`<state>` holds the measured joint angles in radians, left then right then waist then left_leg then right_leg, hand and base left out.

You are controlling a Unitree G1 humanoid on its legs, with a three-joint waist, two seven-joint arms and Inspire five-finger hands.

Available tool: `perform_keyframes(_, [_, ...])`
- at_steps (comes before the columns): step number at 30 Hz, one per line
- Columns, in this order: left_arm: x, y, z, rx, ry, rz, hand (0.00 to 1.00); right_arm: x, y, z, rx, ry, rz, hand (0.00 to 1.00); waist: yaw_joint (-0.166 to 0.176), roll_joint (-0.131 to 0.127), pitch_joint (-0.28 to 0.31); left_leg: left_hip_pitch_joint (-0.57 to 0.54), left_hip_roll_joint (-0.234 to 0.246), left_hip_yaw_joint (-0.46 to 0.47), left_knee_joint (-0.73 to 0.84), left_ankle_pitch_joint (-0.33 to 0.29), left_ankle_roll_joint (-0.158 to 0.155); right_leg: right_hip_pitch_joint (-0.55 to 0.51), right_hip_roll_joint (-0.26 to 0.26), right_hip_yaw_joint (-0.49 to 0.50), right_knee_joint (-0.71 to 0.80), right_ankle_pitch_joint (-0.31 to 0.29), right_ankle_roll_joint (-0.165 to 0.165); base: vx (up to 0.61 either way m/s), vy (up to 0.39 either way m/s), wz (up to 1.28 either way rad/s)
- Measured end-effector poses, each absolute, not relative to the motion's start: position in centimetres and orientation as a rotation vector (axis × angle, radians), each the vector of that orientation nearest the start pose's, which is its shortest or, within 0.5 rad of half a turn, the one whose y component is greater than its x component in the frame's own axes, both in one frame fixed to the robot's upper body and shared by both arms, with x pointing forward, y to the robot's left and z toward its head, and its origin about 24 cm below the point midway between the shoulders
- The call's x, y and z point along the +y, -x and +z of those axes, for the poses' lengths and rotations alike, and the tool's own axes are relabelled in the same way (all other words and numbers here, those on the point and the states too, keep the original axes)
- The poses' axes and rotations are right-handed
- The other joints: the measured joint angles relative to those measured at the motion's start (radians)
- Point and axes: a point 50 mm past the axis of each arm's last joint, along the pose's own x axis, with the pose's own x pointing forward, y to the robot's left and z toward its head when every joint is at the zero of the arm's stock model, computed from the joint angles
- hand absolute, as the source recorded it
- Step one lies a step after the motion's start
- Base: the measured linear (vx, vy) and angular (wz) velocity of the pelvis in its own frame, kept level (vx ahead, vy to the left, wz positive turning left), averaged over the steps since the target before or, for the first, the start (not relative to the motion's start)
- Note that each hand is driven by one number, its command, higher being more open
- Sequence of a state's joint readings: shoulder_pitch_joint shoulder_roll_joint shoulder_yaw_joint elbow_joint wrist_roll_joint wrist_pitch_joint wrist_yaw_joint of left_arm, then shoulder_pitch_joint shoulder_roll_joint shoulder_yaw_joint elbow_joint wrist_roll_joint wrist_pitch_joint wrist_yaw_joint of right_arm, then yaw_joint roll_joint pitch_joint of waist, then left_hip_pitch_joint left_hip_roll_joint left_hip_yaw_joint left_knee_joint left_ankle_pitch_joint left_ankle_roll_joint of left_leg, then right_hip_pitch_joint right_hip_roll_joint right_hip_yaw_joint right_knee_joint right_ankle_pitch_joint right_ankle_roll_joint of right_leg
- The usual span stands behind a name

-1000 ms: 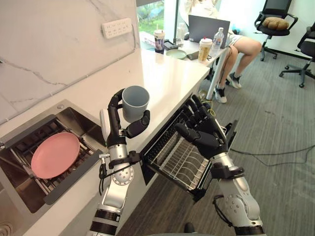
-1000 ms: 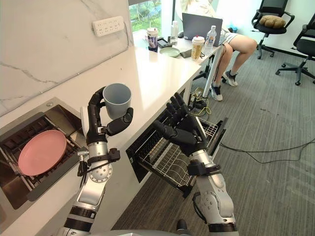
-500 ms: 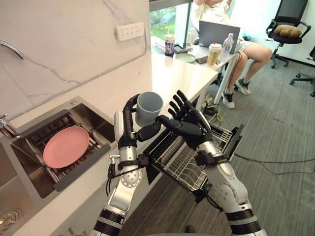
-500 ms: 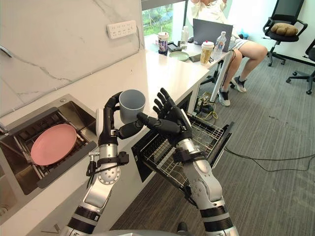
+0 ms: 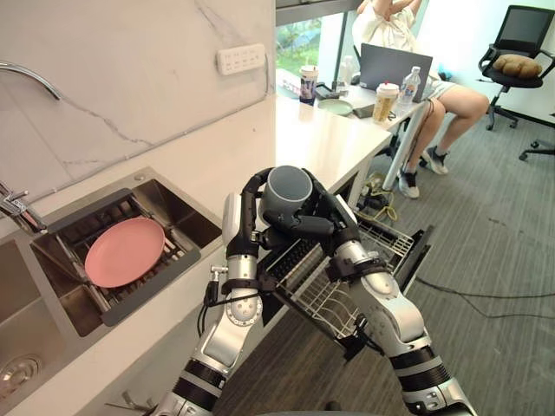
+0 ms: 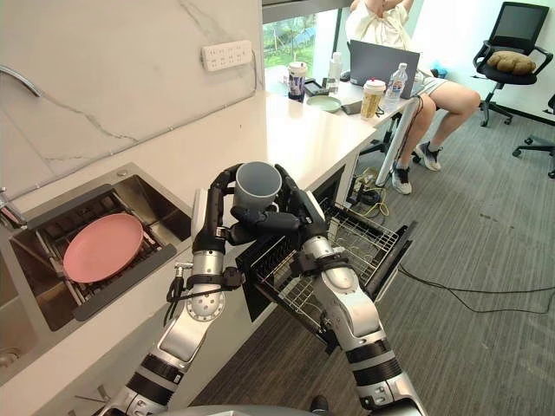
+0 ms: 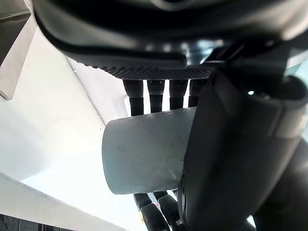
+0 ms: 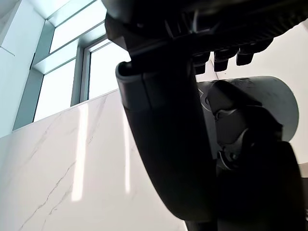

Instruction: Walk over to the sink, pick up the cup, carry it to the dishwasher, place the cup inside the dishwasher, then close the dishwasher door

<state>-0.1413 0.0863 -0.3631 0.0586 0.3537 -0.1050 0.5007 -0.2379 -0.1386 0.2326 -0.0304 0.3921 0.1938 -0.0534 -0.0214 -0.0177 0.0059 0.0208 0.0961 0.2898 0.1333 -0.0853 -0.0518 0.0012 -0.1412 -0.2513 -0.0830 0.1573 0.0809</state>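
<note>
So the right hand [image 5: 329, 227], which was spread open next to the cup [image 5: 286, 184] half a second back, has now wrapped around it from the opposite side. The left hand [image 5: 246, 215] still has its fingers curled round the cup too. It sits upright between both hands, above the open dishwasher rack [image 5: 383, 244].

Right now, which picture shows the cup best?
The left eye view: the grey cup stands upright, open top showing, with the left robot hand and right robot hand around it. The right eye view matches. The left wrist view shows its side, the right wrist view just a part.
</note>
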Motion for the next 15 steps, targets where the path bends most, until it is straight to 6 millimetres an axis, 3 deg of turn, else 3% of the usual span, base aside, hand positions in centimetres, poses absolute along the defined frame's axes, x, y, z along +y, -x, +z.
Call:
perform_keyframes(6, [8.02, -26.27, 7.52, -0.343, -0.38, 0.059, 0.0, -9.78, -29.37, 8.57, 0.012, -0.153, 0.184, 1.0, 0.007, -0.001, -0.003, 0.005, -0.001, -0.001, -0.01, 0.007, -0.001, 0.0, 0.0, -0.001, 0.0, 0.001, -0.001, -0.04, -0.007, 0.0])
perform_keyframes(14, [8.13, -26.4, 7.02, -0.309, -0.378, 0.076, 0.0, -9.04, -29.71, 8.11, 0.038, -0.139, 0.169, 1.0, 0.007, -0.002, -0.004, 0.007, -0.002, -0.005, -0.011, 0.01, -0.001, 0.004, 0.0, -0.005, 0.0, 0.001, -0.001, -0.02, -0.001, 0.01])
perform_keyframes(15, [8.24, -26.42, 6.93, -0.306, -0.38, 0.084, 0.0, -8.87, -29.82, 8.07, 0.038, -0.124, 0.169, 0.0, 0.007, -0.002, -0.004, 0.007, -0.002, -0.007, -0.013, 0.011, -0.001, 0.005, 0.0, -0.007, 0.0, 0.001, -0.002, -0.03, -0.002, 0.05])
